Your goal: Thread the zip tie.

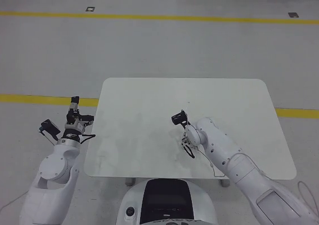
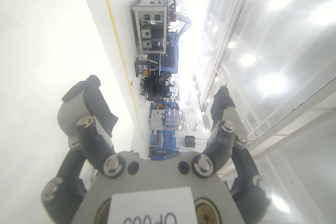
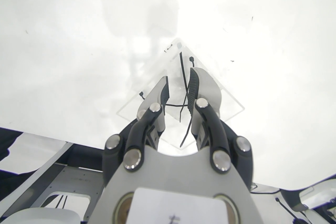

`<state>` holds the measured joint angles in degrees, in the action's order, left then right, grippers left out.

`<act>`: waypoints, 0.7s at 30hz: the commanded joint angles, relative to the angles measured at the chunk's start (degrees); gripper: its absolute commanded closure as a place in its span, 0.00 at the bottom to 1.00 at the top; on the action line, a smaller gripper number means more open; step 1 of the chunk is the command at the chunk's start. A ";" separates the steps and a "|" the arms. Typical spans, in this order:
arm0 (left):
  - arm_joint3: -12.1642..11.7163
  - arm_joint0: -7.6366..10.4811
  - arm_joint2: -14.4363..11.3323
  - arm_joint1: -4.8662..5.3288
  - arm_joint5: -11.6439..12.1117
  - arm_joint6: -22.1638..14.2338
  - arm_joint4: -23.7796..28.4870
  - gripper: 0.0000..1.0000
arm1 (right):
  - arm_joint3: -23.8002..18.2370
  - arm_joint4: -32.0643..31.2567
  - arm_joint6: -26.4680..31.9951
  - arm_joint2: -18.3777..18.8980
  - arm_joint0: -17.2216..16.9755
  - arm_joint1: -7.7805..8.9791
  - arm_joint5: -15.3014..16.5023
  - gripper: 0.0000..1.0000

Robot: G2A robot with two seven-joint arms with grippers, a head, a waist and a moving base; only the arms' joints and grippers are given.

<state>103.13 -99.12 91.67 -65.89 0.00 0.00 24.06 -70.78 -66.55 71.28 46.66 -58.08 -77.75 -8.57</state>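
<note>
- The right gripper (image 3: pixel 179 76) is held low over the table (image 1: pixel 232 112), fingers parted, nothing gripped.
- Black zip ties (image 3: pixel 183 72) are seen on a clear plate (image 3: pixel 231 107) beneath it.
- The left gripper (image 2: pixel 157 84) is held wide open beside the table's edge.

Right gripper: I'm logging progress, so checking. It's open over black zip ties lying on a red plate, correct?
No, the plate is clear, not red. The right wrist view shows the right gripper open over black zip ties lying on that plate.
</note>
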 commanded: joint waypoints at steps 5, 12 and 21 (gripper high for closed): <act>0.00 0.00 0.00 0.00 0.00 0.00 0.00 0.00 | 0.92 0.07 0.12 -0.02 0.30 -0.30 0.52 0.80; 0.00 0.00 0.00 0.00 0.00 0.00 0.00 0.00 | 2.17 0.06 0.03 -0.06 0.67 -0.68 0.78 0.81; 0.00 0.00 0.00 0.00 0.00 0.00 0.00 0.00 | 4.09 1.02 -0.42 -0.03 1.33 -1.28 1.04 0.84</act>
<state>103.13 -99.12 91.67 -65.89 0.00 0.00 24.06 -66.83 -65.58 70.88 46.65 -56.82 -78.98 -7.54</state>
